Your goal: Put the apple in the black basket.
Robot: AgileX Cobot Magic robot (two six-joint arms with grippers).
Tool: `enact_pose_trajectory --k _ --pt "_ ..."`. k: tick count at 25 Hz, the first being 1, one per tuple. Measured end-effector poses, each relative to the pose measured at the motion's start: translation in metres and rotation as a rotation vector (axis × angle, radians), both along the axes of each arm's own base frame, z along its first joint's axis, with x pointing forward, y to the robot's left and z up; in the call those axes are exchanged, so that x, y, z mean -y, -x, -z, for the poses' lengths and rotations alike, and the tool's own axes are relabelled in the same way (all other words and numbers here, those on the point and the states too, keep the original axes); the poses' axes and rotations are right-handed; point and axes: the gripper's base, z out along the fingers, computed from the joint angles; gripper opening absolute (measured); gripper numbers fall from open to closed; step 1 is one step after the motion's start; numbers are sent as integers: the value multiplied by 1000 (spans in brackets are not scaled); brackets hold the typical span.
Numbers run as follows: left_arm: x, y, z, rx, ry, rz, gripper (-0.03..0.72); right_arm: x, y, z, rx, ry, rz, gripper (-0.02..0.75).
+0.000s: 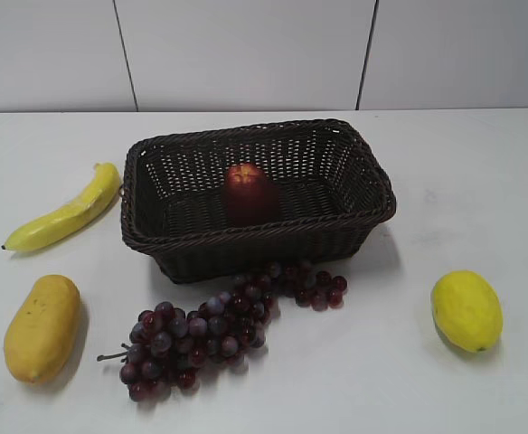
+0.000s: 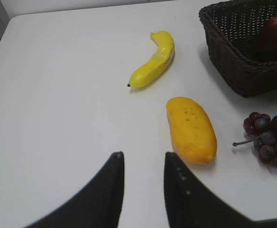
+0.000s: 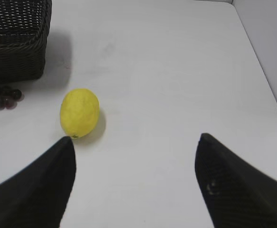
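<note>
The dark red apple stands inside the black basket at the middle of the white table; it also shows in the left wrist view, behind the basket's wall. My left gripper is open and empty above bare table, left of the basket. My right gripper is wide open and empty above bare table, right of the basket's corner. Neither arm shows in the exterior view.
A banana and a yellow mango lie left of the basket. A purple grape bunch lies against its front. A lemon lies at the right front, near my right gripper's left finger.
</note>
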Motion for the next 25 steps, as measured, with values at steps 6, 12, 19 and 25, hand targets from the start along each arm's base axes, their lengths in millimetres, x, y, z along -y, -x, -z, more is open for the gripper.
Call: enact_pose_trajectory --k 6,12,19,25 --pt "0 0 0 0 0 0 223 0 0 0 3 -1 -1 592" --pt "0 0 0 0 0 0 223 0 0 0 5 -1 -1 592" --pt "0 0 0 0 0 0 223 0 0 -1 6 -2 0 591" --pt "0 0 0 0 0 0 223 0 0 -1 6 -2 0 591"
